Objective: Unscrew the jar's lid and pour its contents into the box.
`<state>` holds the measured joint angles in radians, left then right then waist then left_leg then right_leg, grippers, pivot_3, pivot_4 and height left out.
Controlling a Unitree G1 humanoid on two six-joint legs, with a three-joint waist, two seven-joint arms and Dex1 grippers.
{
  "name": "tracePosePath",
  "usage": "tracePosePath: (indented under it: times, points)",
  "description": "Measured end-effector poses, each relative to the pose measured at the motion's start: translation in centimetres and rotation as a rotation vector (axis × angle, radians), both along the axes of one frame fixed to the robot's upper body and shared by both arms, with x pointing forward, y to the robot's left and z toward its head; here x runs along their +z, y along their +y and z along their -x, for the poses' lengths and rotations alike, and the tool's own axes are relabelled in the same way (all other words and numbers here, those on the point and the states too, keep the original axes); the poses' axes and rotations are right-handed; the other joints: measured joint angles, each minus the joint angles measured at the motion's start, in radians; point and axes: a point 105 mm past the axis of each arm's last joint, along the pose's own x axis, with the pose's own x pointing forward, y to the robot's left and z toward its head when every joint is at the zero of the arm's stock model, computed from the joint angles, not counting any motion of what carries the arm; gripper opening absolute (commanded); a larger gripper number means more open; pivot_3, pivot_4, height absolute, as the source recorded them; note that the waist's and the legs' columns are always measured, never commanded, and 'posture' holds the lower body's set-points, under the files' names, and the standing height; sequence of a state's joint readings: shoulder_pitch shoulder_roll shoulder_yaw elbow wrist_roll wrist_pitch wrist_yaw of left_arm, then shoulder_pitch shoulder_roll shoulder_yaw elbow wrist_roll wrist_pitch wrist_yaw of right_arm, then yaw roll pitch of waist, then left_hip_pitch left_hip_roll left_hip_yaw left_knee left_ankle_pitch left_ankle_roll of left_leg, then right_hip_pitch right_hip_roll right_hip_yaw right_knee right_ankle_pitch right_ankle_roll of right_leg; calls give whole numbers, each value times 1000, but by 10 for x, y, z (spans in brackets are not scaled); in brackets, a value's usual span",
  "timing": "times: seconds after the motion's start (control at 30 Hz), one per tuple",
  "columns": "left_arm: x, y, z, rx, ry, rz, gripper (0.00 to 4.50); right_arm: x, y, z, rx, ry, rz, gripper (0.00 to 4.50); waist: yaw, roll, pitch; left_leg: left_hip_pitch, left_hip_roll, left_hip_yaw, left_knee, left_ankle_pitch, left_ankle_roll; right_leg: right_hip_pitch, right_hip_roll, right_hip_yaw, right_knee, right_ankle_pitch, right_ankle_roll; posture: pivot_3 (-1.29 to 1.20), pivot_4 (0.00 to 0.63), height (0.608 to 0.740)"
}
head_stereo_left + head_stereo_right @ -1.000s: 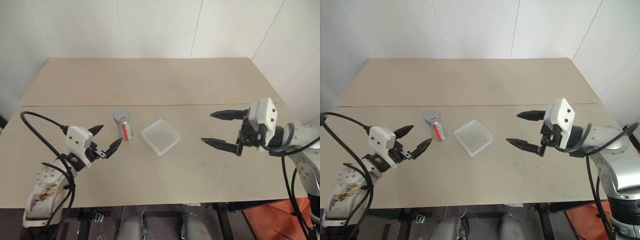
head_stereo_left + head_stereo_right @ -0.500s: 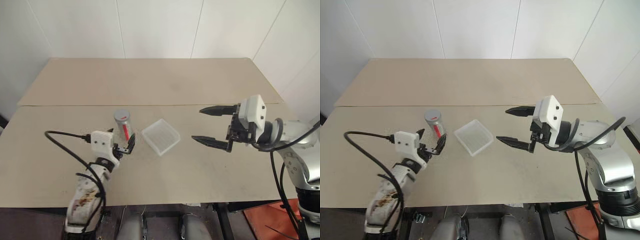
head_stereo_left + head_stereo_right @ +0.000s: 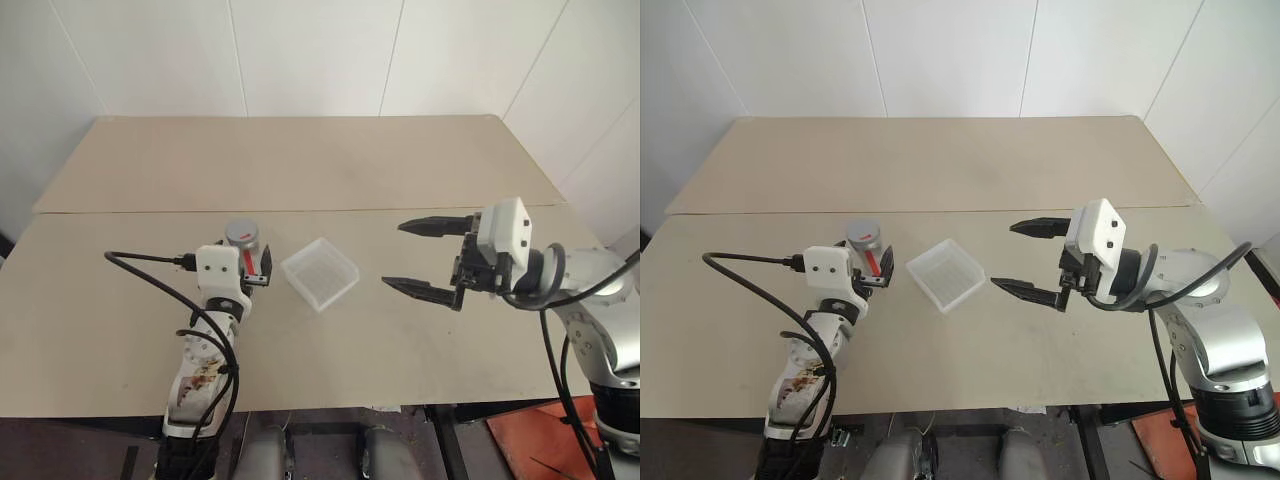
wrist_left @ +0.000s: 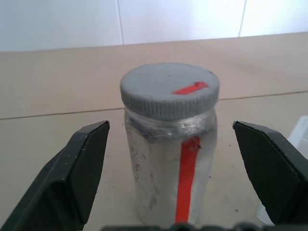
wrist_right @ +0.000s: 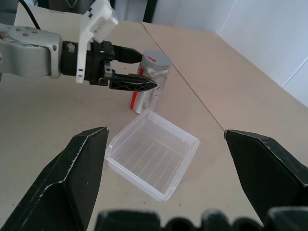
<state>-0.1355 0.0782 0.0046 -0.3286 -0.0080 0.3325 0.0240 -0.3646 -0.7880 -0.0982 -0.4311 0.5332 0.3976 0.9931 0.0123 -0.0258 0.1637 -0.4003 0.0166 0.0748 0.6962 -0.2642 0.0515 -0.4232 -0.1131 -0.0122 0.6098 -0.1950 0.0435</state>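
Note:
The jar (image 3: 245,255) stands upright on the table, whitish with a red stripe, its grey lid (image 3: 242,232) screwed on. In the left wrist view the jar (image 4: 166,168) and lid (image 4: 169,95) sit between my left fingers (image 4: 72,173), which stand apart from it on either side. My left gripper (image 3: 250,268) is open around the jar. The clear plastic box (image 3: 320,273) lies just right of the jar and looks empty. Right of the box my right gripper (image 3: 410,258) hovers open, holding nothing. The contents are hidden inside the jar.
The beige table (image 3: 300,160) stretches far behind the jar and box, with a seam running across its middle. A white wall stands behind it. My left arm's black cable (image 3: 150,265) loops over the table's near left part.
My left arm has swung in from the left and turned forward, so its open fingers now straddle the jar. The right gripper has edged slightly toward the box.

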Motion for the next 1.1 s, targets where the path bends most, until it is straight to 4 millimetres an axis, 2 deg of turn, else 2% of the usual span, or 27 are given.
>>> tracePosePath:
  times: [0.3, 0.4, 0.53, 0.9, 1.03, 1.1]
  points:
    - [-1, -9, -20, 69, 0, 36, 4473, 2, -3, 3, -11, -21, -6, 4500, 1, 0, 0, -1, -1, -1, 0, 0, 0, 0, 0, -1, 0, 0, 0, 0, 150, 740]
    - [-2, -12, -29, 85, 2, 37, 3855, 4, -3, 4, -8, -32, -8, 4500, 1, 0, 0, -1, -1, -1, 1, 0, 0, 0, 0, -1, 0, 0, 0, 0, 150, 740]
    - [-2, -14, -34, 92, -7, 46, 2644, 5, -2, 6, -3, -40, -11, 4500, 0, 0, 0, -1, -1, -1, 0, 0, 0, 0, 0, -1, -1, 0, 0, 0, 150, 740]
    - [0, -11, -39, 29, -17, 30, 2623, 11, 3, 13, 26, -55, -72, 4500, 1, 0, 0, -2, -1, -2, 1, 0, 0, 0, 0, -1, 0, 0, 0, 0, 150, 740]
    - [7, -6, -40, -100, -12, 30, 2623, 15, 9, 14, 34, -66, -119, 4500, -2, 0, 0, -2, -1, -2, 1, 0, 0, -1, 0, -2, 0, 0, 0, 0, 150, 740]
    - [17, 6, -39, -250, 16, 5, 2623, 18, 15, 12, 38, -59, -130, 4500, -11, 0, 0, -2, 0, -2, 0, 0, -1, -2, 1, -1, 1, 0, 0, 0, 150, 740]
